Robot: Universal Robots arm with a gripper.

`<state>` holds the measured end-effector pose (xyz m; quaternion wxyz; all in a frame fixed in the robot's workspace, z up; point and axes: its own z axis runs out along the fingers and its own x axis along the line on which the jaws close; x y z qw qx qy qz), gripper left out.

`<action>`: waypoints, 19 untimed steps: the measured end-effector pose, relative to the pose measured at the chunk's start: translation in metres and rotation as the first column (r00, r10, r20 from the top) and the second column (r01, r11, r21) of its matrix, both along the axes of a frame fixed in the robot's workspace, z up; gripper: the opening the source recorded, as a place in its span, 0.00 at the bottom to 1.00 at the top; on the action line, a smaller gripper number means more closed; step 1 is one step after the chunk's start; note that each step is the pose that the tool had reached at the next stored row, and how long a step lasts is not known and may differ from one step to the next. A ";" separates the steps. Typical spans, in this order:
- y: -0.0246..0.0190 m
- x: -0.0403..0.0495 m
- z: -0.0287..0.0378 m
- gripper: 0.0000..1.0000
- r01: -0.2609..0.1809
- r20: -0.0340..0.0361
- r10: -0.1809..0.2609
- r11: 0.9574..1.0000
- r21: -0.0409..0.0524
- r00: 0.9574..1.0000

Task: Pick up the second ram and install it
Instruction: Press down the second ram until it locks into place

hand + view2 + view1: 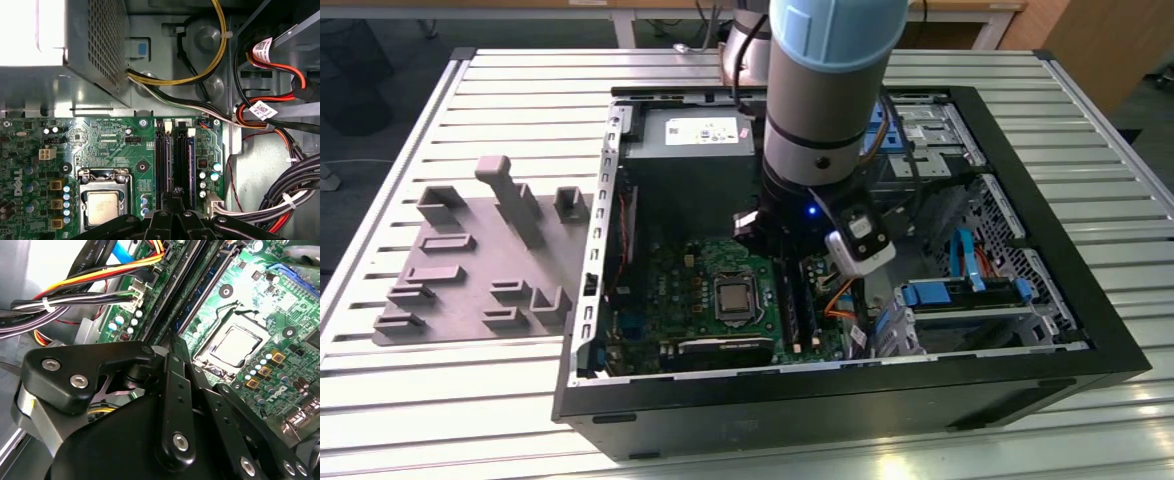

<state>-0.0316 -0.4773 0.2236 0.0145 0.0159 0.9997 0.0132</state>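
The second ram (pixel 207 287) is a thin green stick seen edge-on, standing in one of the long black memory slots (pixel 164 160) beside the processor socket (pixel 235 345). My gripper (pixel 182 347) is down inside the open computer case, right over that stick, with its black fingers (pixel 172 385) drawn together on nothing. In the first wrist view the gripper (pixel 176 196) sits over the middle slots. The arm (pixel 821 120) stands upright above the motherboard (pixel 680 290) in the exterior view.
A grey moulded holder tray (pixel 467 260) lies on the slatted table at the exterior view's left. Inside the case are the power supply box (pixel 95 50), bundles of coloured cables (pixel 295 185) beside the slots, and blue drive brackets (pixel 947 295).
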 end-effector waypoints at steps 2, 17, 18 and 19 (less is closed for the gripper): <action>0.0000 0.0001 -0.0015 0.11 0.000 0.000 0.000 1.000 0.000 1.000; 0.0000 0.0001 0.0060 0.11 0.000 -0.001 0.000 1.000 0.000 1.000; 0.0000 0.0001 0.0086 0.11 0.000 -0.001 0.000 1.000 0.000 1.000; 0.0000 0.0001 0.0106 0.11 0.000 -0.001 0.000 1.000 0.000 1.000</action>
